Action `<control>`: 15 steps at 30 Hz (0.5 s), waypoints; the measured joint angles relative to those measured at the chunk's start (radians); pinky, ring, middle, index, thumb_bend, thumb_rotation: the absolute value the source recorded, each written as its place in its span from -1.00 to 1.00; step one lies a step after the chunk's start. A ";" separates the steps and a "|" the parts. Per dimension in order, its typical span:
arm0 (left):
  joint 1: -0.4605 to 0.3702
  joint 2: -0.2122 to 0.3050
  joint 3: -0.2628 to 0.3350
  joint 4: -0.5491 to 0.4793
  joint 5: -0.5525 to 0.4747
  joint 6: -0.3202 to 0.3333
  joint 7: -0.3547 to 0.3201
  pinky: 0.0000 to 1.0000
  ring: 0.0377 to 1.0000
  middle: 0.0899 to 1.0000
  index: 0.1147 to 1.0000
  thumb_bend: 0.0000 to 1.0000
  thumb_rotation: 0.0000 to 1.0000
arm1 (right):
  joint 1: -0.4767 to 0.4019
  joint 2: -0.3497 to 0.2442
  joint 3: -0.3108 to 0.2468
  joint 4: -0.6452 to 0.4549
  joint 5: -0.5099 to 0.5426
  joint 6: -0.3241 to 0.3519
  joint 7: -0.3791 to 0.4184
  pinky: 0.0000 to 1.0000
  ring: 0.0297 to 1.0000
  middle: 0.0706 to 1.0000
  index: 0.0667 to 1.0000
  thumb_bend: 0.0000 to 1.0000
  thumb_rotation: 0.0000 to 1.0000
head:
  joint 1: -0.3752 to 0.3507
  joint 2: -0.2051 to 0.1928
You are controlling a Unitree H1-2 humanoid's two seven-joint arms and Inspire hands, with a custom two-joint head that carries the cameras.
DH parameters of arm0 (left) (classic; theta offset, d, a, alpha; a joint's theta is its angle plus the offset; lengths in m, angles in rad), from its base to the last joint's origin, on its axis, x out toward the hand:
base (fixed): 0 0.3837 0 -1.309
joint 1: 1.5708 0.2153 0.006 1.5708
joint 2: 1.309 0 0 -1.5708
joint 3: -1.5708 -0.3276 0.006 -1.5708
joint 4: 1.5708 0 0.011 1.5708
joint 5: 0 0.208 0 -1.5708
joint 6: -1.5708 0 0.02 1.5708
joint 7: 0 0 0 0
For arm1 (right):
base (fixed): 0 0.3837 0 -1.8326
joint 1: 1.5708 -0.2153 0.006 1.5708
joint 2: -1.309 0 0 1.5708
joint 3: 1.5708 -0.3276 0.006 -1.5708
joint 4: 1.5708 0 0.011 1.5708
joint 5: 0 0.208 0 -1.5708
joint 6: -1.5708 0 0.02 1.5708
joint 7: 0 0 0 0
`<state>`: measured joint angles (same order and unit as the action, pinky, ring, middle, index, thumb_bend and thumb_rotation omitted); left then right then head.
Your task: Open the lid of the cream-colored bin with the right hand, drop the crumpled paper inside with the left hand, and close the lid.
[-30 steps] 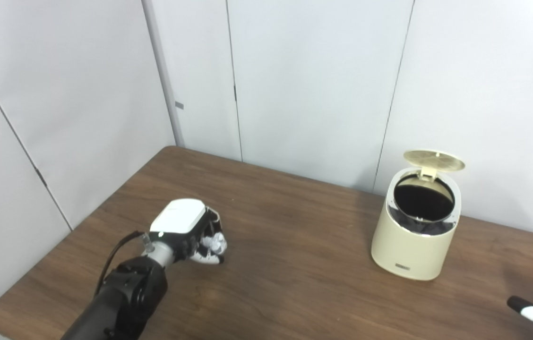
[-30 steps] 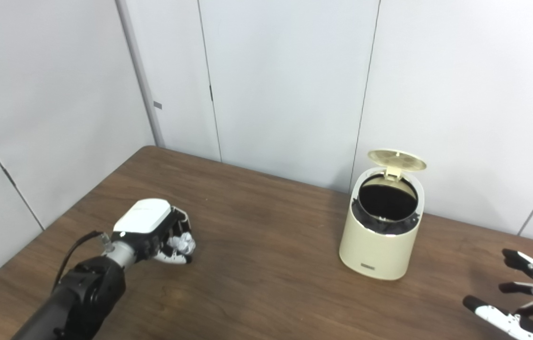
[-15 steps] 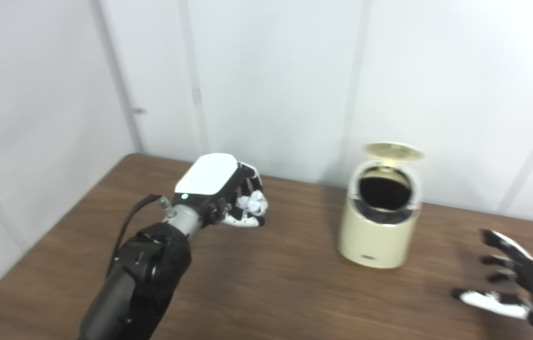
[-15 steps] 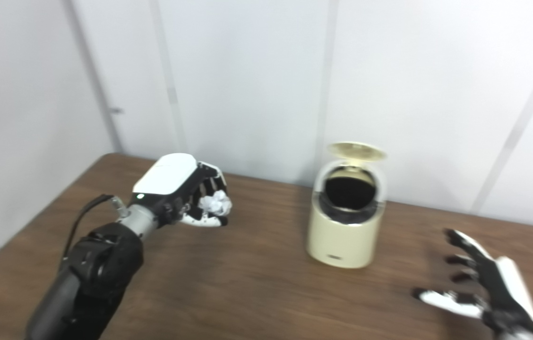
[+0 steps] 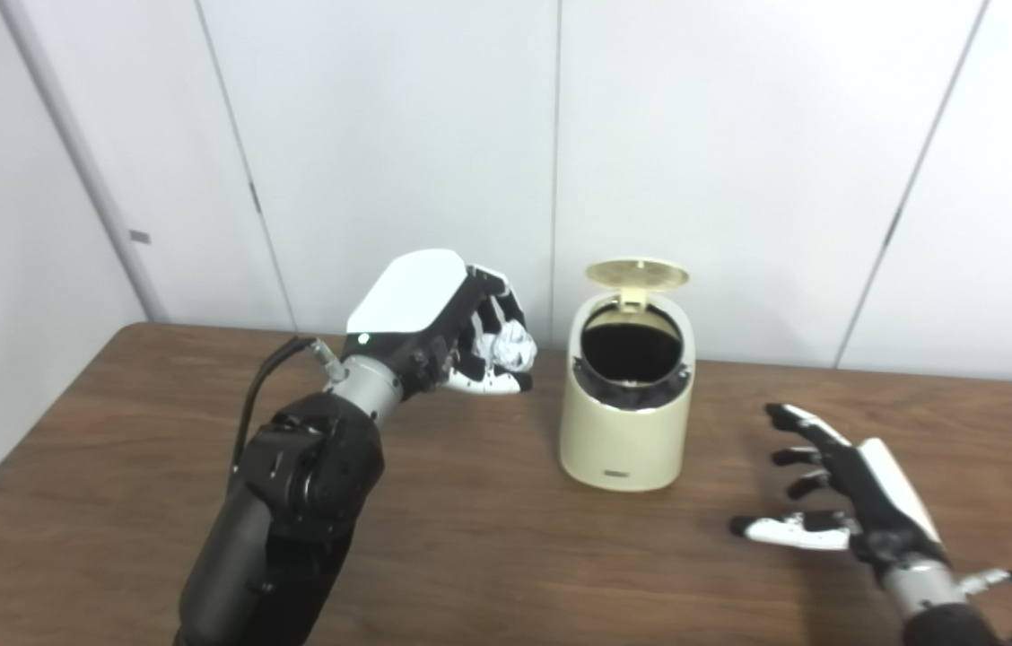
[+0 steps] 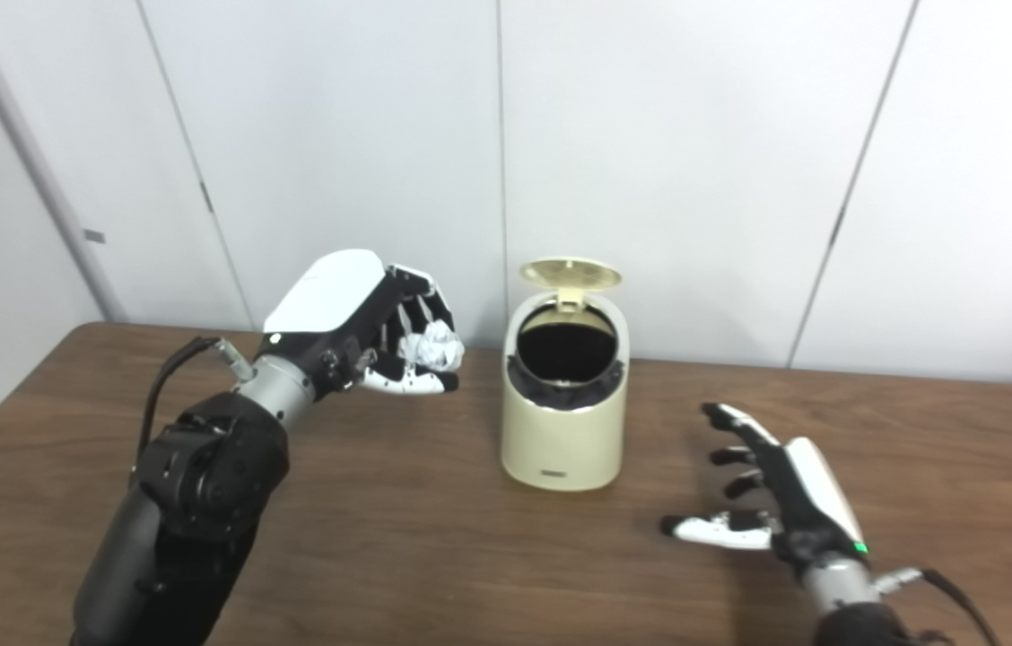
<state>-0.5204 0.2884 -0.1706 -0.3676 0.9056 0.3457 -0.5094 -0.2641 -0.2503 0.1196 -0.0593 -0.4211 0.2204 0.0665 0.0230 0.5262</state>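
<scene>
Left eye view: left hand (image 5: 443,327) clasping crumpled paper (image 5: 506,345), hovering just left of cream-colored bin (image 5: 624,422), lid (image 5: 637,273) standing raised, near bench (image 5: 488,556) far edge. Right hand (image 6: 784,498) hovering low splayed, empty. Views matching.

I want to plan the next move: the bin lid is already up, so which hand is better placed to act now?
The left hand. It is shut on the crumpled paper, raised just left of the open cream-colored bin. The right hand is open, holding nothing, low over the table to the bin's right.
</scene>
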 measured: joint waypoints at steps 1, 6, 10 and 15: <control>-0.005 -0.004 -0.003 0.014 -0.002 -0.007 0.007 -0.34 -0.29 -0.16 -0.09 0.00 -1.00 | 0.000 0.000 0.000 0.003 -0.002 -0.007 -0.004 0.09 0.44 0.68 0.69 0.34 -0.80 | -0.006 -0.002; -0.034 -0.031 -0.012 0.058 -0.005 -0.013 0.056 -0.38 -0.31 -0.15 -0.04 -0.01 -1.00 | 0.001 0.003 0.007 0.022 -0.013 -0.029 -0.014 0.16 0.46 0.66 0.70 0.34 -0.79 | -0.032 -0.009; -0.048 -0.058 -0.021 0.082 -0.013 -0.015 0.085 -0.37 -0.31 -0.16 -0.04 -0.01 -1.00 | 0.005 0.004 0.008 0.026 -0.019 -0.030 -0.016 0.23 0.50 0.67 0.71 0.34 -0.77 | -0.051 -0.012; -0.058 -0.084 -0.037 0.100 -0.027 -0.014 0.104 -0.30 -0.27 -0.18 -0.09 0.00 -1.00 | 0.006 0.005 0.011 0.030 -0.023 -0.041 -0.026 0.22 0.50 0.67 0.70 0.34 -0.73 | -0.057 -0.012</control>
<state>-0.5780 0.2048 -0.2079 -0.2675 0.8788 0.3312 -0.4056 -0.2581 -0.2454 0.1311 -0.0288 -0.4442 0.1792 0.0405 -0.0337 0.5139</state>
